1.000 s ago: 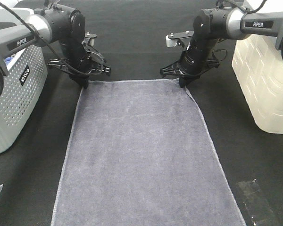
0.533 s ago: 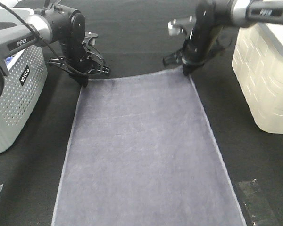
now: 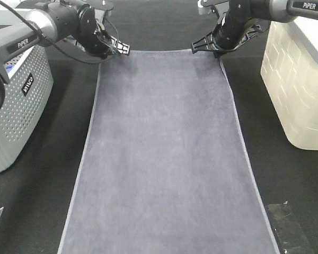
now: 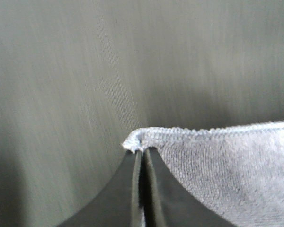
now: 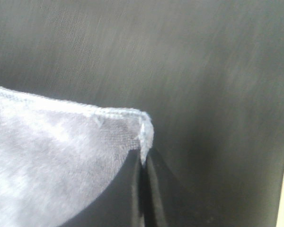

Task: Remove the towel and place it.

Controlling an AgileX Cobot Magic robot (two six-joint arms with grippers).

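Towel (image 3: 167, 153) is stretched out with its far end held up off your black tabletop (image 3: 286, 174), running away between grey basket (image 3: 13, 106) and cream basket (image 3: 299, 79); at its far corners, your left hand (image 3: 110, 48) and right hand (image 3: 218, 48) each stand clamped on the hem.

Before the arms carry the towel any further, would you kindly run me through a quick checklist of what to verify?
1. Left tool shut on a towel corner: ok; the hem is pinched between the closed fingers.
2. Right tool shut on the other far corner: ok.
3. Far edge level between the tools: ok; it runs straight in the high view.
4. Towel smooth, no folds: ok where visible; the near end is out of frame, cannot tell.
5. Clear of the grey basket and the cream basket: ok; dark table shows on both sides.
6. Grip depth: shallow; only the corner tips are held.
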